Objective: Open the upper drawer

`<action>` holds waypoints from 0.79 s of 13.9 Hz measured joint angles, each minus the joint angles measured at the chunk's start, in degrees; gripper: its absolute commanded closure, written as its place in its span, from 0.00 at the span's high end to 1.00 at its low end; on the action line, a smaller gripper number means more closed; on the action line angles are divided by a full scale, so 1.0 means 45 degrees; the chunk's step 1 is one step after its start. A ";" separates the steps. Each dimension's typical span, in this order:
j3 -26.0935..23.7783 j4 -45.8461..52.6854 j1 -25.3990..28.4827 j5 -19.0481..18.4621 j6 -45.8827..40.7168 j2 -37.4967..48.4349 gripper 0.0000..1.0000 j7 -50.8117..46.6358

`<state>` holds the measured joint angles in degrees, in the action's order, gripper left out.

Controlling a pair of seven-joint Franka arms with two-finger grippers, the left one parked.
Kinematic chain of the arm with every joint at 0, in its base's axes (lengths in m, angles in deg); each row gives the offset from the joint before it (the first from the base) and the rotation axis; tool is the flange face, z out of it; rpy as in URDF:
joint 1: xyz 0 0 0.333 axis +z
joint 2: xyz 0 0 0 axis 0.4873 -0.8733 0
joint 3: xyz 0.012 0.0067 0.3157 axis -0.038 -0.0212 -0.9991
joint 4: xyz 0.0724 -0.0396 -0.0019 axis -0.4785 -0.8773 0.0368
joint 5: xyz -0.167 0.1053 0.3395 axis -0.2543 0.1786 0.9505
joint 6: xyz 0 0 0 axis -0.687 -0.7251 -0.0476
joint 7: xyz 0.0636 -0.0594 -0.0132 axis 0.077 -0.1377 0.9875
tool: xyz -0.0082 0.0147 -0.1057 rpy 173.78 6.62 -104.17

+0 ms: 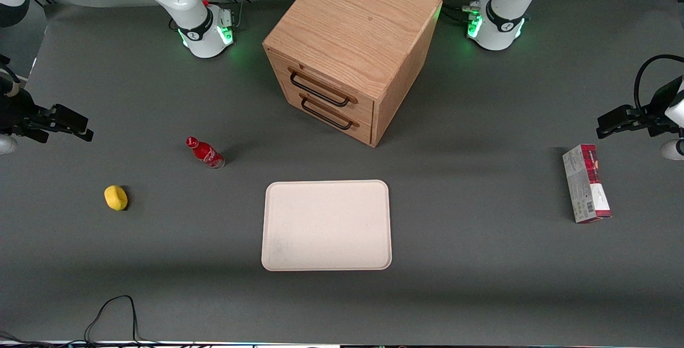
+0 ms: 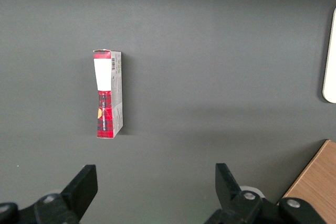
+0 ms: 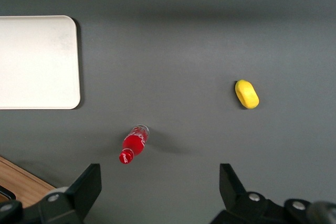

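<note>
Upper drawer [image 1: 320, 87] sits flush in the cabinet [image 1: 352, 32]. Gripper [image 1: 67, 123] hovers wide open and empty, well off the cabinet's 9 o'clock side.

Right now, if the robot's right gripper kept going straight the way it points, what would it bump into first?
Probably bare table. The open gripper points down between the red bottle and the yellow lemon, touching neither.

Dark grey matte table surface [image 1: 481, 262], evenly lit. Soft shadows present. A black cable [image 1: 109, 313] loops at its near edge.
</note>
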<state>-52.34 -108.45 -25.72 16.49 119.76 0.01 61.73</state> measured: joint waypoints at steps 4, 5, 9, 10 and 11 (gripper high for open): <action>-0.0081 0.0043 0.0058 0.0001 0.0002 -0.0017 1.00 0.0002; -0.0148 0.0165 0.0221 0.0001 0.0005 -0.0071 1.00 0.0002; -0.0281 0.0893 0.1688 0.0007 0.0006 -0.0670 1.00 0.0001; -0.0308 0.1059 0.2109 0.0009 0.0006 -0.0863 1.00 0.0001; -0.0325 0.1204 0.2558 0.0012 0.0006 -0.1062 1.00 0.0002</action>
<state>-53.80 -103.03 -14.21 16.55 119.79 -4.77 61.73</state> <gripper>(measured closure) 0.000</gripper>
